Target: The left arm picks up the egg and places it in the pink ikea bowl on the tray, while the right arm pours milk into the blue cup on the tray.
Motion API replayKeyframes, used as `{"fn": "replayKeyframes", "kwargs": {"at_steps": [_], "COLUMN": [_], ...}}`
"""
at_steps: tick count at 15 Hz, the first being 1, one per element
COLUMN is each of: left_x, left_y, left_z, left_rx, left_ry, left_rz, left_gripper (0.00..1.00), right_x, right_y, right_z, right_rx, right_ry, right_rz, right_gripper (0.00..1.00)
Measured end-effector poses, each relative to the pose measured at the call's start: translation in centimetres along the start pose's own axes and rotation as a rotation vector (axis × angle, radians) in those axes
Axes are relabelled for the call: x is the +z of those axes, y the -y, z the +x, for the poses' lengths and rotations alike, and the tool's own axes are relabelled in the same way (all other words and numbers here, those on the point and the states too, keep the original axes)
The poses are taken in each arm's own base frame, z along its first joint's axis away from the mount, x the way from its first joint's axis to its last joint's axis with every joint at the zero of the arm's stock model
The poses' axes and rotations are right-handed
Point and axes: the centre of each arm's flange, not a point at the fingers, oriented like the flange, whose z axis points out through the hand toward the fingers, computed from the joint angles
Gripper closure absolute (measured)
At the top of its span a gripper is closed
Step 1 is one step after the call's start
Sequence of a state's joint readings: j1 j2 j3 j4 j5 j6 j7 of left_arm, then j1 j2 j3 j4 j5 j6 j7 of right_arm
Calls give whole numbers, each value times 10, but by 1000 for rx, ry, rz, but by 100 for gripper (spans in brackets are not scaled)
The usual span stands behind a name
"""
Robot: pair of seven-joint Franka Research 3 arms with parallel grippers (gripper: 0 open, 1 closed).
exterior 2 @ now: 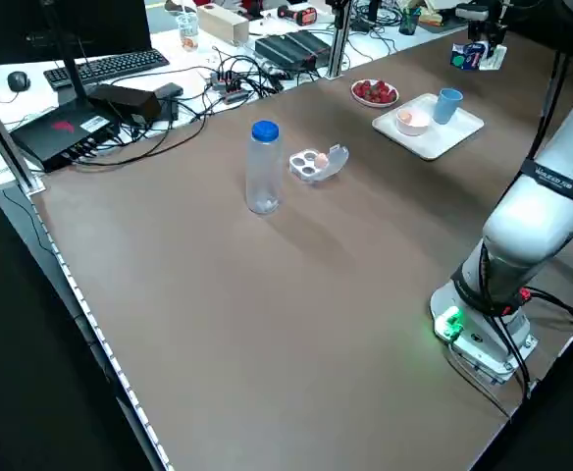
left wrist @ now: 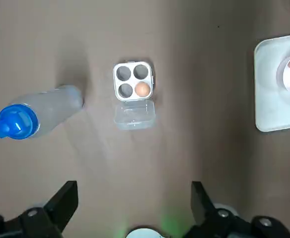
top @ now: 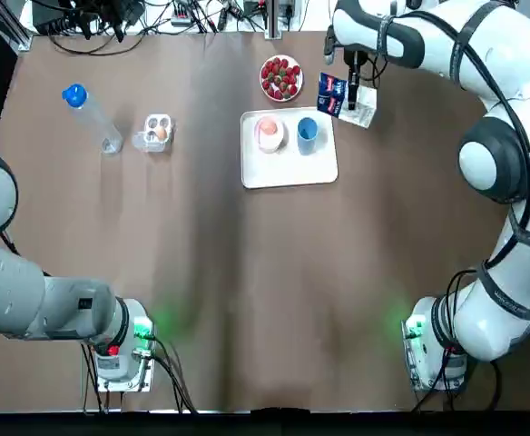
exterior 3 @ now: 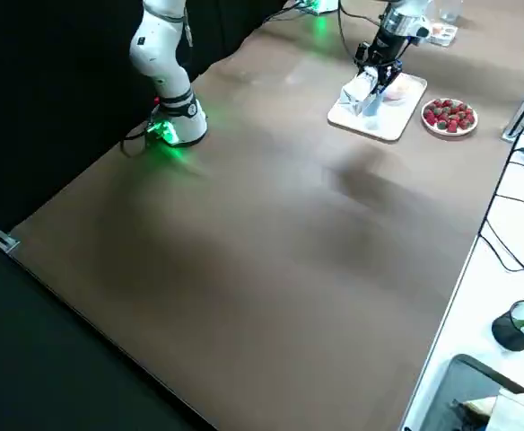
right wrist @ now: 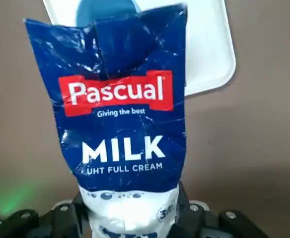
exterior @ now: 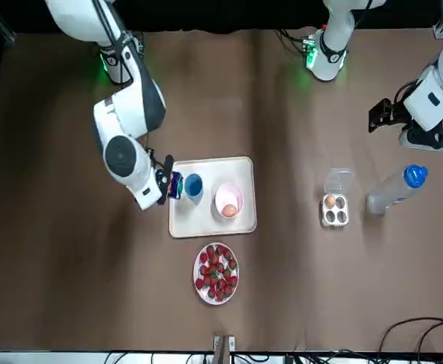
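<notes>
Fingers of the right gripper [top: 349, 89] are clenched on the lower end of the milk carton [right wrist: 120, 124], holding it off the bench just beside the tray [top: 288, 173]; its folded top points toward the blue cup [top: 307, 133], apparently so a tilt would send milk straight in; no stream shows; the carton is a crumpled blue pack with a white base; the egg [top: 268, 126], pale brown, already lies in the pink bowl [top: 270, 138]; the left gripper [left wrist: 133, 191], fingers spread and empty, hangs high on the robot's side of the egg box [left wrist: 132, 80].
</notes>
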State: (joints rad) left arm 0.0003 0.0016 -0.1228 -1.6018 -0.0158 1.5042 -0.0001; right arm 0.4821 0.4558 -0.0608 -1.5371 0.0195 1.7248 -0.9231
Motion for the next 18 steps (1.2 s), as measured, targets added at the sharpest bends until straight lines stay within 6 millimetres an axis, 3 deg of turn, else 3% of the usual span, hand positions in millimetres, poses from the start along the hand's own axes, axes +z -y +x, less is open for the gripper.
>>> {"fn": "replayKeyframes", "kwargs": {"at_steps": [3,7,12,15,16,18], "left_x": [0,1,1,1,1,1], "left_y": [0,1,1,3,5,6], "left_z": [0,1,1,1,1,1], "left_rx": [-6,-8,-9,-12,-15,-18], "left_ry": [0,2,3,3,2,2], "left_rz": [0,0,-1,-1,-1,-1], "left_gripper": [0,0,0,0,0,0], "right_x": [-5,-7,2,14,27,47], "right_y": [-30,-78,-112,-125,-130,-135], "right_z": [-42,-127,-228,-298,-336,-367], "right_rx": [-23,-65,-127,-169,-184,-207], "right_ry": [-116,-277,-450,-578,-656,-728], "right_rz": [59,97,123,116,113,103], "right_gripper": [33,34,35,35,36,38]}}
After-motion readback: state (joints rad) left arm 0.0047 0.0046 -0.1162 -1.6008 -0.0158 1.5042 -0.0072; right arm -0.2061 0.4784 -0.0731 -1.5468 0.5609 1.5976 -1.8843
